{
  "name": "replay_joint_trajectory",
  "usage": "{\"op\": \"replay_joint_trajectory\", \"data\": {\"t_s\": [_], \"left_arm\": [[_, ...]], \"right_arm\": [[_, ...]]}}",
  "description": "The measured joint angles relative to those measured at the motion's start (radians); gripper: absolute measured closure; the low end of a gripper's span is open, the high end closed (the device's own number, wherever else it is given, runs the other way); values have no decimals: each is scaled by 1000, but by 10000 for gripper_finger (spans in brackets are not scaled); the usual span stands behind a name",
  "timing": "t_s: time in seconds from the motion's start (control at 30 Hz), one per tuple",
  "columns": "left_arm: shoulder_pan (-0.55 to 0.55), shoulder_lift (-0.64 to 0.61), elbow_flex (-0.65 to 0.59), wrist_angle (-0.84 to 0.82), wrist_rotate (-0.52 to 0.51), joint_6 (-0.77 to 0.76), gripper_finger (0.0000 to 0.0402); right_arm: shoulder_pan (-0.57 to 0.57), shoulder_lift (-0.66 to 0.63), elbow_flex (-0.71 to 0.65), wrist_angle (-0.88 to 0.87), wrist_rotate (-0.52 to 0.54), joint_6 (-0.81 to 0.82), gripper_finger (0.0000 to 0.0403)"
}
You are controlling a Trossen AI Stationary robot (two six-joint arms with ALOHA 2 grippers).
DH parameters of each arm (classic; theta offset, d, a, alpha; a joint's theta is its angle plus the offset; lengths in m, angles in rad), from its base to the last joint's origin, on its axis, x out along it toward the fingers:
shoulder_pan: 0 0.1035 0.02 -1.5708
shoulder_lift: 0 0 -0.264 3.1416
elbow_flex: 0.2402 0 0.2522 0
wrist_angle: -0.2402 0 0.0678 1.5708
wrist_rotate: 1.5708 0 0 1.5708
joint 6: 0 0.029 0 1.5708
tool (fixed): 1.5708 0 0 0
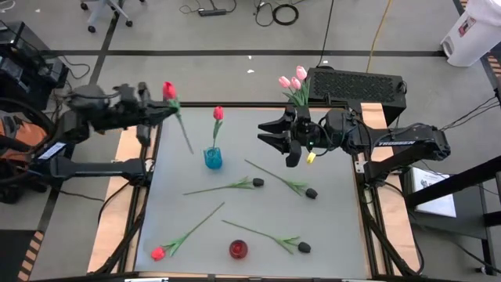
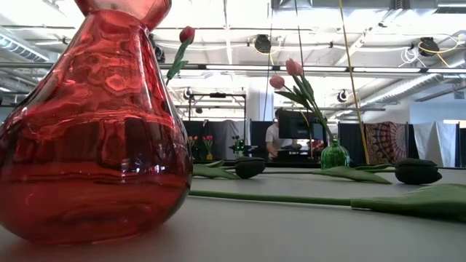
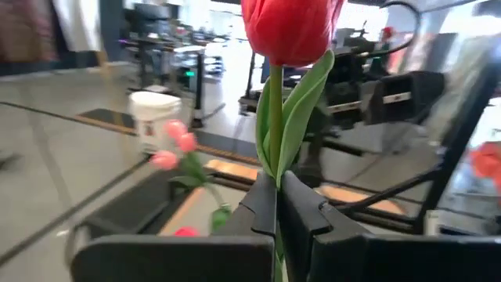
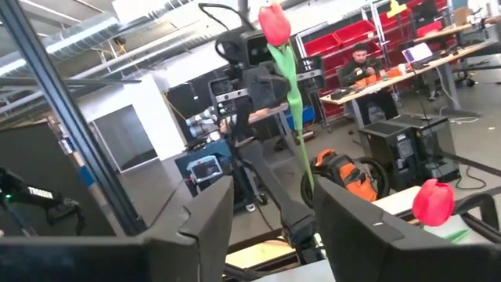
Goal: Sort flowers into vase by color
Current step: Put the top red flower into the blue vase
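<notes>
- So far, 1 red tulip [image 1: 218, 113] stands in the blue vase [image 1: 212, 158], and 3 pink tulips [image 1: 293, 81] stand in the far green vase [image 2: 334, 155].
- The left pincer [image 1: 163, 110] is clamped on a second red tulip [image 1: 169, 90], held above the table's [image 1: 329, 227] far-left edge.
- The right pincer [image 1: 272, 133] hovers with fingers apart, holding nothing.
- Left lying: 3 black tulips [image 1: 257, 182] and 1 red tulip [image 1: 159, 252]; the red vase [image 1: 238, 249] holds none.

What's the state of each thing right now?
Left gripper: shut on a red tulip, lifted.
Right gripper: open, empty.
Blue vase: upright, one red tulip in it.
Red vase: upright, empty.
Pink tulips: standing in green vase.
Black tulips: lying flat.
Last red tulip: lying flat.
</notes>
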Motion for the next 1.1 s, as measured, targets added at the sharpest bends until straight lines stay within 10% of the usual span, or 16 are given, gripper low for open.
{"op": "replay_joint_trajectory", "data": {"t_s": [0.33, 1.1], "left_arm": [[-1, -149, -63, -116, -216, 41, 400], [-1, -165, -488, 384, -180, -47, 400]], "right_arm": [[-14, 0, 0, -2, 23, -11, 234], [-16, 0, 0, -29, 23, 9, 234]]}}
